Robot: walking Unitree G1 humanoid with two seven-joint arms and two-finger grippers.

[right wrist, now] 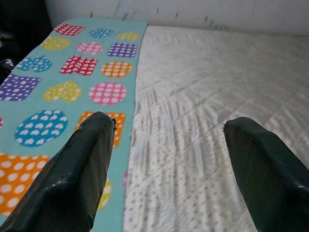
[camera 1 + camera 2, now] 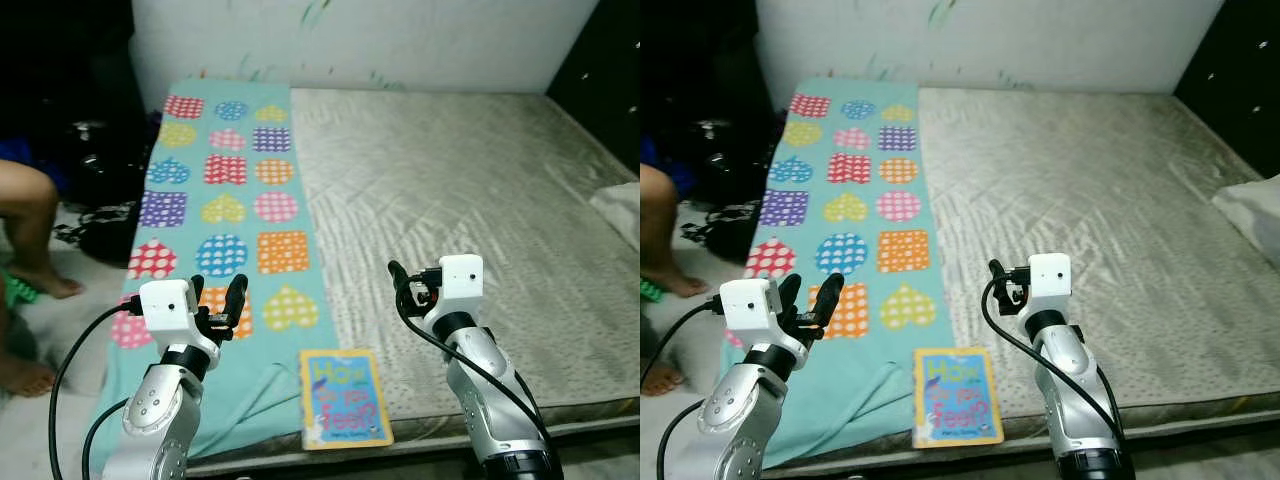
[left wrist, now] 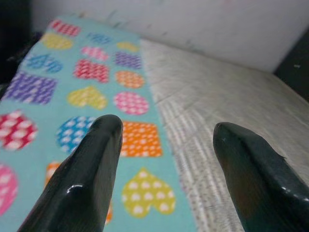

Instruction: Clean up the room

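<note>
place: home bedroom | evidence: bare quilted mattress point(image 2: 470, 190) — teal heart-and-circle blanket point(image 2: 220, 190) laid along it, children's book point(image 2: 345, 398) at the edge — person's bare legs point(image 2: 30, 215) beside

Both silver arms reach forward, raised side by side and bent at the elbow. The left gripper point(image 2: 218, 292) has its two black fingers spread apart and holds nothing. The right gripper point(image 2: 400, 281) also has its fingers parted, and it seems empty, though the head views show little of them.

Picture book point(image 2: 957, 396) at mattress point(image 2: 1120, 220) edge
</note>
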